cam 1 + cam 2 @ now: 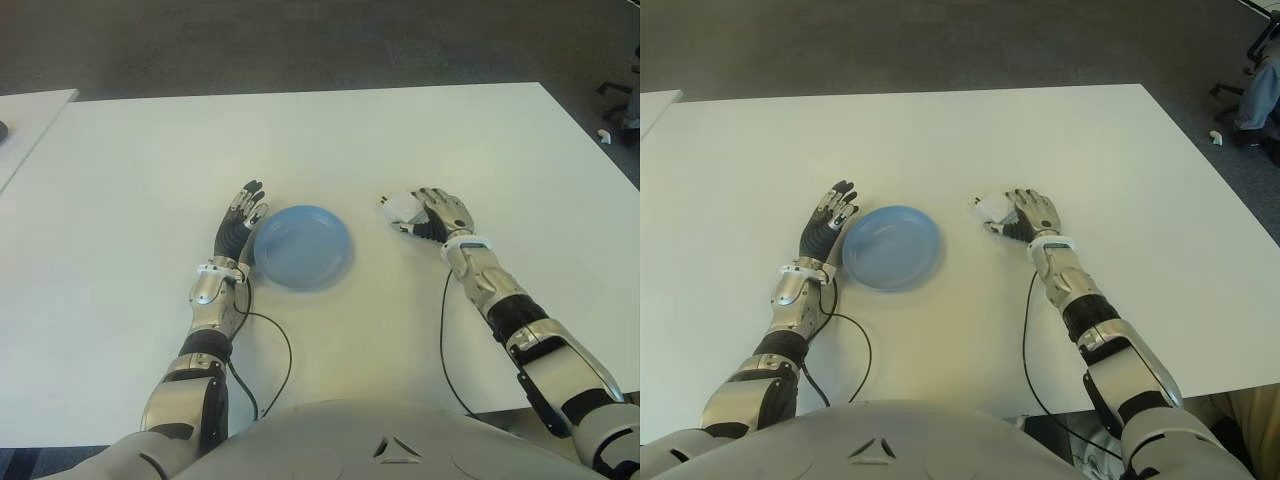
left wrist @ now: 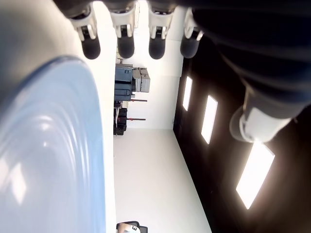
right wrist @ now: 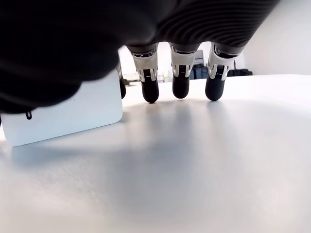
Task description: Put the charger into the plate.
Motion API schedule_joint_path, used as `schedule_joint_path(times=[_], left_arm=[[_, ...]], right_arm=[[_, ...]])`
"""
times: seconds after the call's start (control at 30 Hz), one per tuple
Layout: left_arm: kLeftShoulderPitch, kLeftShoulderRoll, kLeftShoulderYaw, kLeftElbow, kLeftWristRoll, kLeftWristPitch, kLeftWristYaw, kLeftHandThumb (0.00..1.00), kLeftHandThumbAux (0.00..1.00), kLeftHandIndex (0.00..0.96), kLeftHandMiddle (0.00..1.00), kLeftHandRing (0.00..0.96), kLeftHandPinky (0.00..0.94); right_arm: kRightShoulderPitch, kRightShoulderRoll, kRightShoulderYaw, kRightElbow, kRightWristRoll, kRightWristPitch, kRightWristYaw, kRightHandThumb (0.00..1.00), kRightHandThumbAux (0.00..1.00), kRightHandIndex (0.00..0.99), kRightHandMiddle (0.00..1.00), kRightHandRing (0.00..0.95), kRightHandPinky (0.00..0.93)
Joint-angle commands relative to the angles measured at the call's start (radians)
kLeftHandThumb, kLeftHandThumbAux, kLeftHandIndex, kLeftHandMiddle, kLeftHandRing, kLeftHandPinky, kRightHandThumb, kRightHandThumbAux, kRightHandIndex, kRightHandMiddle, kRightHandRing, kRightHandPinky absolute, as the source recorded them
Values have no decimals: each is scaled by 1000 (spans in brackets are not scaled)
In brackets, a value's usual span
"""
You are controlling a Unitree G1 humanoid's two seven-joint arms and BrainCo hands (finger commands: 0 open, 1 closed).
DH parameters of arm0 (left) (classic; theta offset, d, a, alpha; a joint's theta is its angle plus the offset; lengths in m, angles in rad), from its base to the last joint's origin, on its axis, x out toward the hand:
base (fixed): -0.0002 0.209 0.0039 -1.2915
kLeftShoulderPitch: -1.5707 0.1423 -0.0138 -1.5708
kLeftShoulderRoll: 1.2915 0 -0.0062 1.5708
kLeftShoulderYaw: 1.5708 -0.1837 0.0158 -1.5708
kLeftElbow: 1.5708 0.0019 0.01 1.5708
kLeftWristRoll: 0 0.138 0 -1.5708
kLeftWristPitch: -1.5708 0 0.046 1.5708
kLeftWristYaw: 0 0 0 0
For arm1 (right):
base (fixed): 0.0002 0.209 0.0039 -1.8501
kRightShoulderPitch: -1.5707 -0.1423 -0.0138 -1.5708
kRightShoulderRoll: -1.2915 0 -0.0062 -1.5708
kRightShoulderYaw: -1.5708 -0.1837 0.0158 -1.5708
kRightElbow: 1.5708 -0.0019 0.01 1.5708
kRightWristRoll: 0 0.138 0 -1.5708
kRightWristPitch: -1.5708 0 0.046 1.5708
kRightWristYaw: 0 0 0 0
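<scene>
Eye views — the blue plate (image 1: 301, 246) is sitting on the white table (image 1: 420, 140), empty. The left hand (image 1: 243, 216) is showing just beside the plate's left rim, fingers extended and holding nothing. The right hand (image 1: 437, 213) is reaching over the white charger (image 1: 402, 208), which is lying on the table to the right of the plate, apart from it.

Left wrist view — straight fingertips (image 2: 126, 46) are hanging beyond the plate's rim (image 2: 73, 145), gripping nothing.

Right wrist view — the charger (image 3: 65, 114) is sitting on the table under the palm; the fingertips (image 3: 181, 86) are pointing down at the surface beside it, just starting to close on it.

Step in hand, judged: the grasp, not yet made. Next move is calling for closing thumb and fingers around the block, lifting, then carrying it left over the plate.
</scene>
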Motion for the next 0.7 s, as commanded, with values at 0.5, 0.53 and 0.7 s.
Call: schedule_joint_path(times=[0.5, 0.53, 0.7], left_arm=[[38, -24, 7, 38, -13, 39, -11, 60, 531, 0, 20, 0, 0], [38, -24, 7, 38, -14, 39, -12, 60, 529, 0, 20, 0, 0], [37, -26, 8, 35, -17, 42, -13, 63, 519, 0, 25, 0, 0]], right_arm=[[-25, 48, -10, 84, -7, 54, -204, 741, 699, 440, 795, 798, 842], [-25, 49, -11, 84, -5, 55, -207, 741, 701, 440, 804, 806, 846], [-25, 54, -21, 84, 8, 52, -215, 741, 705, 441, 821, 821, 847]])
